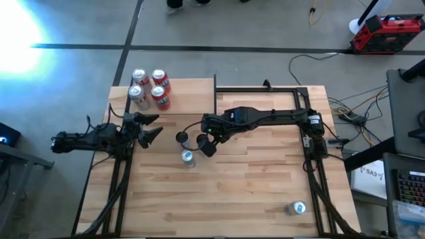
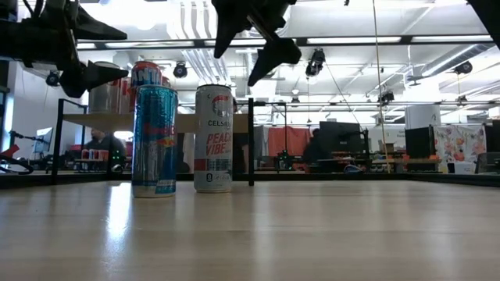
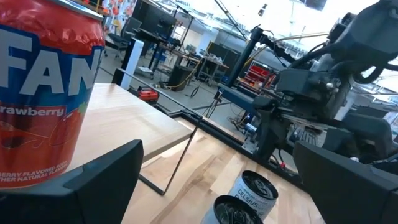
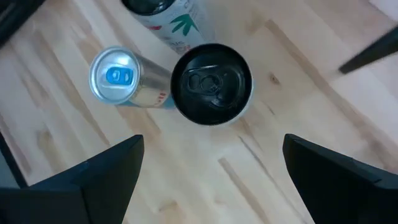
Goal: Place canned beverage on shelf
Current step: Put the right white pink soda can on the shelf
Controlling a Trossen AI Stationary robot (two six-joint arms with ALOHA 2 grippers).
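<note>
My right tool point(image 1: 199, 145) hangs above the middle of the table point(image 1: 252, 199), fingers spread wide and pinching nothing; its wrist camera looks straight down on a black-topped can point(image 4: 211, 84) standing upright, with a blue-topped can point(image 4: 118, 78) just beside it. From the low camera I read those two as a white Celsius can point(image 2: 213, 138) and a blue can point(image 2: 154, 140), side by side, both upright on the table, not touching that I can tell. My left tool point(image 1: 147, 127) sits at the table's left edge, fingers also spread and empty, just in front of the shelf point(image 1: 192, 89), the pale board at the far left corner. Four cans point(image 1: 149, 87) stand clustered on the shelf; the left wrist camera shows a red strawberry Fanta can point(image 3: 46, 93) close by its fingers. One more can point(image 1: 297, 208) stands alone near the table's front right corner, well apart from everything.
</note>
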